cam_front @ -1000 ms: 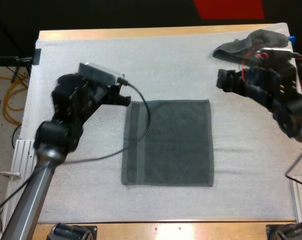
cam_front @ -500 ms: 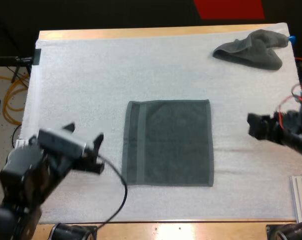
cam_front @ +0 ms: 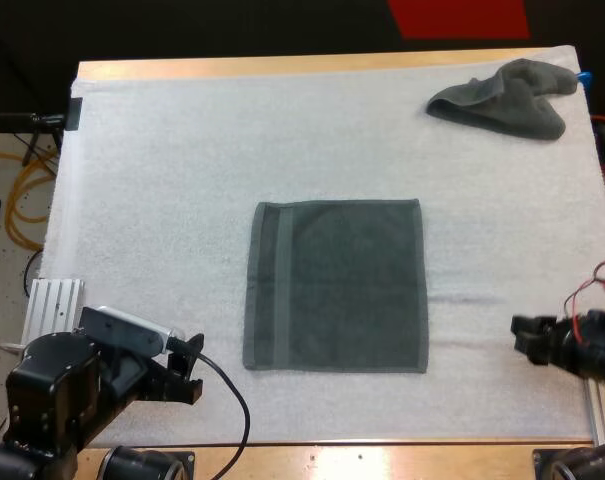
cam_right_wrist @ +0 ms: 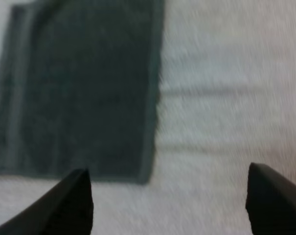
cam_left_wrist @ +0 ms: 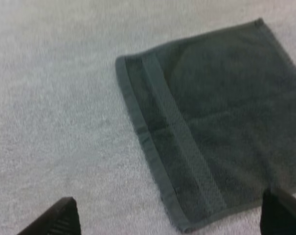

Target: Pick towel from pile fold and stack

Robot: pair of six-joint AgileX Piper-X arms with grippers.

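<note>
A dark grey-green towel (cam_front: 337,285) lies flat and square in the middle of the white mat (cam_front: 162,180), with a woven band along its left side. A crumpled towel (cam_front: 502,100) of the same colour sits at the mat's far right corner. My left gripper (cam_front: 187,375) hovers near the front edge, left of the flat towel's near left corner. Its fingers (cam_left_wrist: 59,220) stand wide apart over bare mat, with the flat towel (cam_left_wrist: 216,107) ahead of them. My right gripper (cam_front: 527,340) is to the right of the towel's near right corner, open, facing the towel (cam_right_wrist: 84,88).
A metal rail (cam_front: 52,305) runs along the mat's left side near my left arm. Another rail (cam_front: 602,400) stands at the near right. Bare mat surrounds the flat towel on all sides.
Both arms have drawn back toward the near edge. The left one left the towel's far left corner, the right one left the crumpled towel. Neither towel has moved.
</note>
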